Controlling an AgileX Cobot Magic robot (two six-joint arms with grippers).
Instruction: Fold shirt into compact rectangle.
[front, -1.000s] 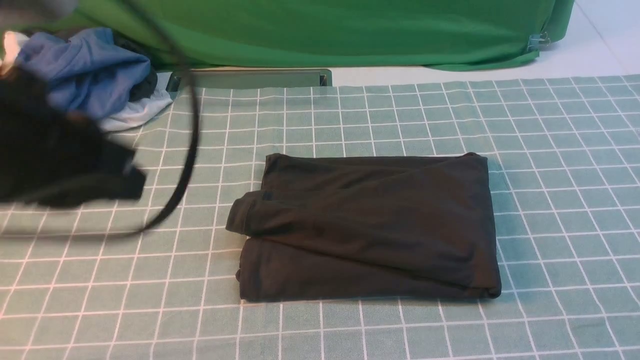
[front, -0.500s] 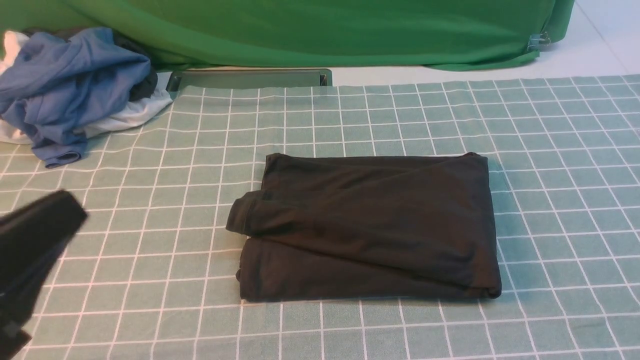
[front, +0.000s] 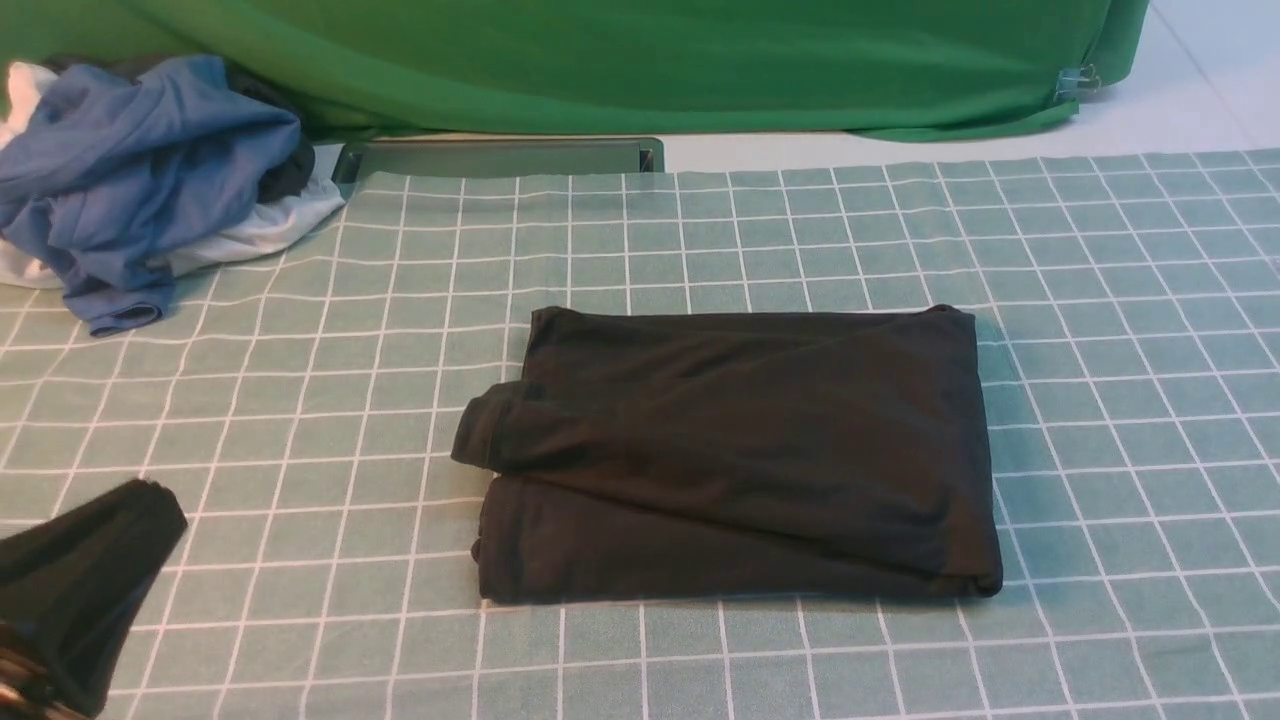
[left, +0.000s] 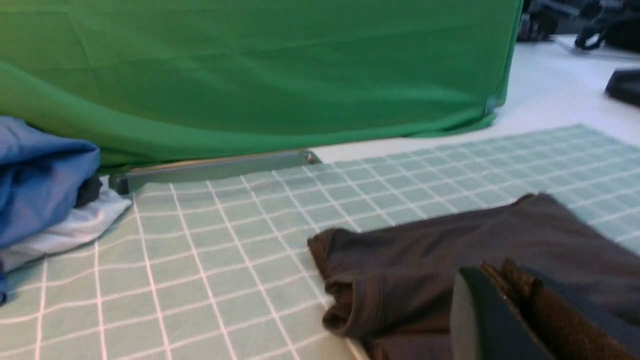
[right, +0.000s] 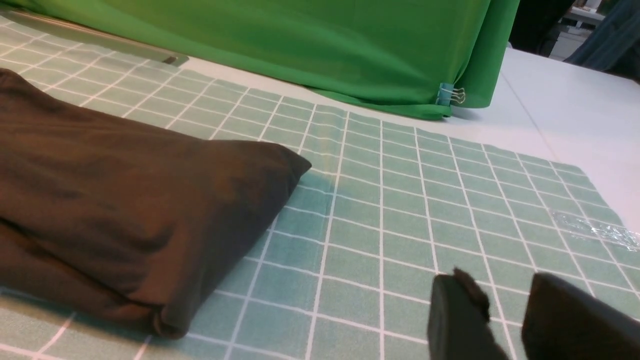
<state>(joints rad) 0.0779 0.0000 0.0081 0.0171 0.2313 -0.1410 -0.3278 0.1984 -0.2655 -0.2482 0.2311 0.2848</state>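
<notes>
Found the black shirt (front: 760, 440) lying on the green checked cloth (front: 1120, 400), around the middle of the desk (front: 1190, 110). Saw a roughly rectangular, partly folded bundle, broader from left to right than from near to far. Traced an upper layer slanting across it, wide at the right and narrowing to a bunched flap (front: 488, 430) at the left. Noticed that flap jutting past the left edge, with lower layers showing on its far and near sides. Found the right edge fairly straight, the near right corner thick and rounded, and soft wrinkles close to that corner.

Saw the left tool (left: 505, 280) clenched, fingers together, at the near left and well apart from the shirt. Saw the right tool (right: 502, 285) released, with a gap between its fingers, also apart from the shirt.

Made out a heap at the far left, with a blue garment (front: 150, 160) over white fabric (front: 275, 225) and dark fabric (front: 290, 170). Found a shallow tray (front: 500, 157) at the far side, beside the big green cloth (front: 700, 65), and a clip (front: 1077, 82) on that cloth's right end.
</notes>
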